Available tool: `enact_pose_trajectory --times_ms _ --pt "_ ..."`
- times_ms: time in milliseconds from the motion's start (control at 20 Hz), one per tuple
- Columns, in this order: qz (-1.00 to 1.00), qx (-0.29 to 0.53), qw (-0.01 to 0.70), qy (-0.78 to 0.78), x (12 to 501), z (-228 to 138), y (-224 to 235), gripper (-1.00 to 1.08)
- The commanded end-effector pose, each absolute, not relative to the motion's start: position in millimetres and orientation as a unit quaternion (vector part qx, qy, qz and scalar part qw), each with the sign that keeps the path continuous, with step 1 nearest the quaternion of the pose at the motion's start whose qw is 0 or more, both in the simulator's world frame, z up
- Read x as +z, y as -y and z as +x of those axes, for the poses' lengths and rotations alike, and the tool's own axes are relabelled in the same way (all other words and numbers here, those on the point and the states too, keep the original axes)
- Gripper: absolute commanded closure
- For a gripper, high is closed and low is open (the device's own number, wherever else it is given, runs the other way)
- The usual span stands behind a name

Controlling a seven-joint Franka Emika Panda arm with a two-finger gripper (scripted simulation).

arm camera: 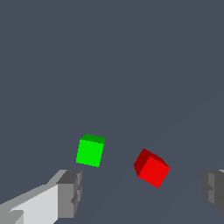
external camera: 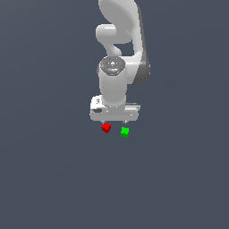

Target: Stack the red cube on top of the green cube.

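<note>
The red cube point(external camera: 106, 128) and the green cube point(external camera: 125, 132) lie apart on the grey floor, the red one toward the exterior view's left. My white gripper point(external camera: 116, 123) hangs just above and behind them, jaws wide open and empty. In the wrist view the red cube point(arm camera: 152, 168) sits turned at an angle between the two grey fingertips point(arm camera: 70, 192), nearer the middle. The green cube point(arm camera: 90, 152) lies beside it, close to one fingertip. Nothing is held.
The plain dark grey floor point(external camera: 53, 179) stretches all round. My white arm point(external camera: 118, 53) rises behind the cubes.
</note>
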State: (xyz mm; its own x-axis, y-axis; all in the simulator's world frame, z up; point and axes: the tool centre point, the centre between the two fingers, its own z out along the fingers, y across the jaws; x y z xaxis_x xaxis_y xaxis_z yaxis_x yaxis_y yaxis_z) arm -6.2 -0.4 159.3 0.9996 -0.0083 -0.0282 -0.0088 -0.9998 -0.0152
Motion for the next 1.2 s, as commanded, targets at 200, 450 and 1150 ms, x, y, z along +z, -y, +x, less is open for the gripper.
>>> enact_pose_trajectory --times_ms 200,450,1150 --pt "-1.000 0.014 0.007 -0.012 157 -8 2 -0.92" --pt "-0.999 0.012 0.006 -0.041 147 -13 9 -0.92" --pt "-0.978 0.003 0.001 -0.208 89 -51 42 -0.92"
